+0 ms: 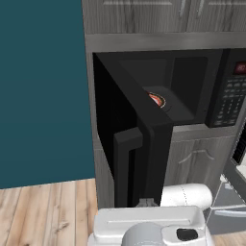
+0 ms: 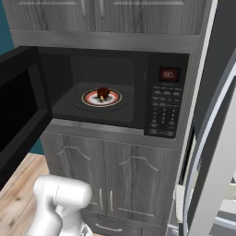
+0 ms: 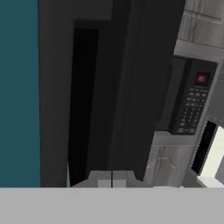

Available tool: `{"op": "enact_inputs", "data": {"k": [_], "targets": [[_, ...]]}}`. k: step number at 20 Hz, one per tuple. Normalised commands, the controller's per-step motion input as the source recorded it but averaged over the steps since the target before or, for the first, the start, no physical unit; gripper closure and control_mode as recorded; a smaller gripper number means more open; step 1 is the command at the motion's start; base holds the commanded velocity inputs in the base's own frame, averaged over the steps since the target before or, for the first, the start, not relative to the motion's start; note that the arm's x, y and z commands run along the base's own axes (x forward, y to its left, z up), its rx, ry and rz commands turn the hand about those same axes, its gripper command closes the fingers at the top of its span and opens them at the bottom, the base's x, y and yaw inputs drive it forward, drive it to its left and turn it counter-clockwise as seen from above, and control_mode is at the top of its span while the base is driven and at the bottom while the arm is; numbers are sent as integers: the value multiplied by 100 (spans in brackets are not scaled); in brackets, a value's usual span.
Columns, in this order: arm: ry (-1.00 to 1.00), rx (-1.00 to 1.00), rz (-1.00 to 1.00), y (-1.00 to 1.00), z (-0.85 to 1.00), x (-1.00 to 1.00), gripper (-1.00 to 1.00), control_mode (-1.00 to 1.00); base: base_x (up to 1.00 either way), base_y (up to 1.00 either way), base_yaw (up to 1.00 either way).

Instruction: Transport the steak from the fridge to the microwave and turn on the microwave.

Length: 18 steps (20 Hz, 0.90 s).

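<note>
Beneath grey cabinets (image 2: pixel 92 14), the steak (image 2: pixel 103 92) is seen plated (image 2: pixel 115 98) inside the open microwave (image 2: pixel 168 97); the gripper (image 3: pixel 112 179) is closed, empty.

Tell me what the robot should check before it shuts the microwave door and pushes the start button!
1. Steak inside the microwave: ok, it sits on the round plate.
2. Microwave door closed: not ok, it stands wide open.
3. Gripper free of any load: ok, shut with nothing between the fingertips.
4. Gripper close to the door: ok, the hand view shows the door's dark edge right ahead.
5. Keypad unblocked: ok.
6. Microwave running: cannot tell from the red display.
</note>
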Motion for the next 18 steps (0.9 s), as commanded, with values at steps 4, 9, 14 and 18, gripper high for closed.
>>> {"op": "enact_inputs", "data": {"k": [4, 9, 14, 18], "targets": [[-3, -4, -7, 30, -29, 0, 100, -100, 0, 0, 0], [0, -1, -8, 26, -23, 1, 100, -100, 0, 0, 0], [0, 0, -12, 21, -16, 12, 100, -100, 0, 0, 0], [0, 0, -12, 28, -22, 10, 100, -100, 0, 0, 0]]}}
